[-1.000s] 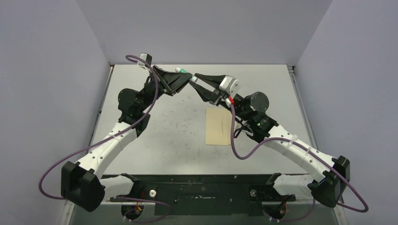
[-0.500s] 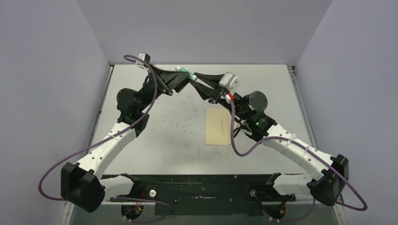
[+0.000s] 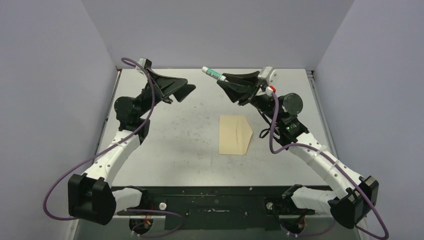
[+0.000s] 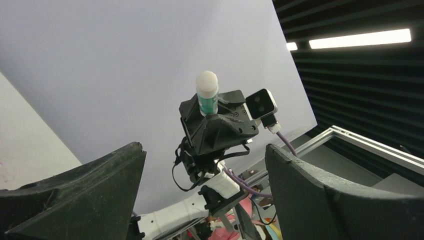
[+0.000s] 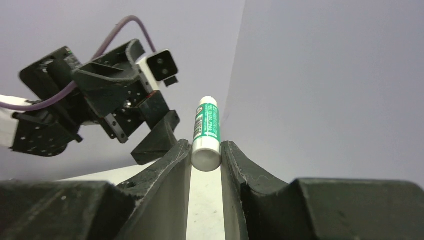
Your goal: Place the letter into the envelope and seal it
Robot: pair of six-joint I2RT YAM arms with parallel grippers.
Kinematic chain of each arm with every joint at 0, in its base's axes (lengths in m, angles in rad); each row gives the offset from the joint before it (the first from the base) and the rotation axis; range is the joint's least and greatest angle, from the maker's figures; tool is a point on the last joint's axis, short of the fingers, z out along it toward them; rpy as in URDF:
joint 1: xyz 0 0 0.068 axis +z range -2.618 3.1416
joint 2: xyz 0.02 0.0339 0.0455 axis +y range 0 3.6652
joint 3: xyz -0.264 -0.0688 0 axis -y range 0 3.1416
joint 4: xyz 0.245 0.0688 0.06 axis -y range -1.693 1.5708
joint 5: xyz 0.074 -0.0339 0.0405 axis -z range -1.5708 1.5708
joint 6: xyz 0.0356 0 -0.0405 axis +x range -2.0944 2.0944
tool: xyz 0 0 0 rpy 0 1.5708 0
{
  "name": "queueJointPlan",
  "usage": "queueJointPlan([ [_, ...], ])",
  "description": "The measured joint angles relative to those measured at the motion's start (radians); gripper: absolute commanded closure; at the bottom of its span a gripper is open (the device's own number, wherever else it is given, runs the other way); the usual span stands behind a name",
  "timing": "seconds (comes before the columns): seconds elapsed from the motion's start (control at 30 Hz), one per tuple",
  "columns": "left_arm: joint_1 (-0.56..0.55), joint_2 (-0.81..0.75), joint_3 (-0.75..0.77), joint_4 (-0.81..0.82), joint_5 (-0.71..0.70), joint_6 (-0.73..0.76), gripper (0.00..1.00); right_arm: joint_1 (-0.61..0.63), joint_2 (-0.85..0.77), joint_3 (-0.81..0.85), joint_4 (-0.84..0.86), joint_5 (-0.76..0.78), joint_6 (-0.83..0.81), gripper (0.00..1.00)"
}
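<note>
The pale tan envelope (image 3: 234,135) lies flat on the table, right of centre, and its right side comes to a point. The letter is not visible in any view. My right gripper (image 3: 222,78) is raised over the back of the table, shut on a green and white glue stick (image 3: 212,74) that points left. The stick (image 5: 206,132) sits clamped between the right fingers (image 5: 170,165) by its base. My left gripper (image 3: 186,91) hangs open and empty to the left, apart from the stick (image 4: 206,95) it faces.
The grey table (image 3: 165,140) is boxed in by pale walls at the back and both sides. A black rail (image 3: 210,200) with the arm bases runs along the near edge. Purple cables (image 3: 272,135) loop off both arms.
The left gripper opened, let go of the glue stick and drew back left. The right gripper carried the stick to the right, uncovering the envelope's right side.
</note>
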Motion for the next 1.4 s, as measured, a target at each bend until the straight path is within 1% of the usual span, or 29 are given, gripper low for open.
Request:
queueJointPlan([
  [0.07,0.004,0.016,0.001,0.007,0.039,-0.029,0.24,-0.011,0.000,0.000,-0.011,-0.035,0.030,0.95],
  [0.1,0.004,0.023,0.002,0.008,0.055,-0.037,0.26,-0.015,0.000,0.000,-0.017,-0.055,0.043,0.95],
  [0.2,0.005,0.038,0.009,0.007,0.095,-0.055,0.27,-0.026,0.005,0.003,-0.045,-0.114,0.081,0.95],
  [0.43,0.005,0.041,0.032,-0.035,0.141,-0.090,0.27,-0.033,0.031,0.023,-0.105,-0.212,0.127,0.95],
  [0.53,0.002,0.041,0.041,-0.068,0.150,-0.092,0.31,-0.035,0.044,0.031,-0.123,-0.244,0.138,0.95],
  [0.73,-0.047,0.041,0.045,-0.151,0.151,-0.066,0.47,-0.040,0.065,0.048,-0.141,-0.286,0.150,0.95],
  [0.87,-0.060,0.041,0.045,-0.171,0.151,-0.061,0.61,-0.045,0.065,0.048,-0.143,-0.309,0.158,0.95],
  [0.9,-0.060,0.041,0.045,-0.175,0.151,-0.058,0.63,-0.046,0.065,0.048,-0.145,-0.312,0.159,0.95],
  [1.0,-0.060,0.041,0.045,-0.179,0.151,-0.058,0.64,-0.048,0.065,0.048,-0.145,-0.322,0.161,0.95],
  [1.13,-0.061,0.041,0.045,-0.178,0.151,-0.060,0.60,-0.055,0.066,0.048,-0.145,-0.351,0.168,0.95],
  [1.2,-0.062,0.041,0.045,-0.178,0.151,-0.064,0.60,-0.059,0.068,0.049,-0.145,-0.364,0.172,0.95],
  [1.27,-0.063,0.041,0.045,-0.178,0.151,-0.067,0.66,-0.062,0.071,0.049,-0.145,-0.373,0.177,0.95],
  [1.4,-0.063,0.042,0.045,-0.179,0.151,-0.069,0.81,-0.070,0.072,0.050,-0.142,-0.389,0.190,0.95],
])
